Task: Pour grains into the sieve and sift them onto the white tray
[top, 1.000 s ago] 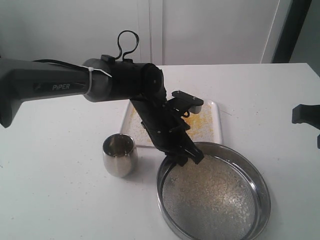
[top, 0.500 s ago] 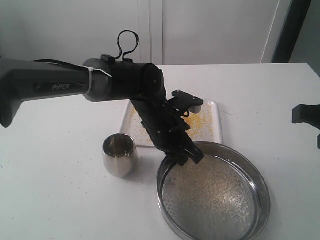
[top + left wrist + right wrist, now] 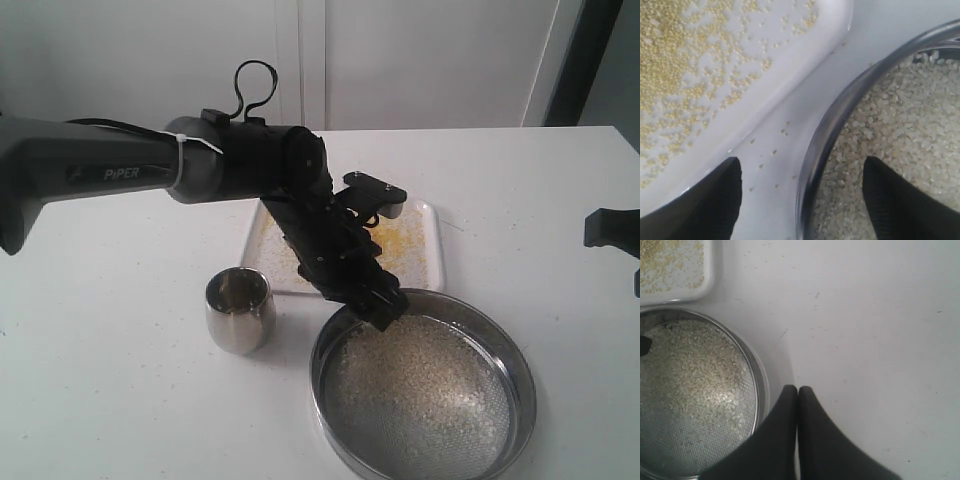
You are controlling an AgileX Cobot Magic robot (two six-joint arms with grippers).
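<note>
While your left gripper point(image 3: 385, 305) hangs at the far-left rim of the sieve point(image 3: 522, 400), its jaws stand wide apart and straddle the steel wall without clamping it; one finger point(image 3: 715, 200) sits outside over the table point(image 3: 120, 400), the other inside above the grains point(image 3: 420, 385). You have the pale grains spread across the mesh; fine yellow ones lie scattered on the white tray point(image 3: 436, 232), which rests just beyond the sieve, near it but apart. A steel cup point(image 3: 238, 310) stands upright left of the sieve. Your right gripper point(image 3: 798, 390) has its fingers pressed together on nothing, over bare table just beside the sieve's wall.
</note>
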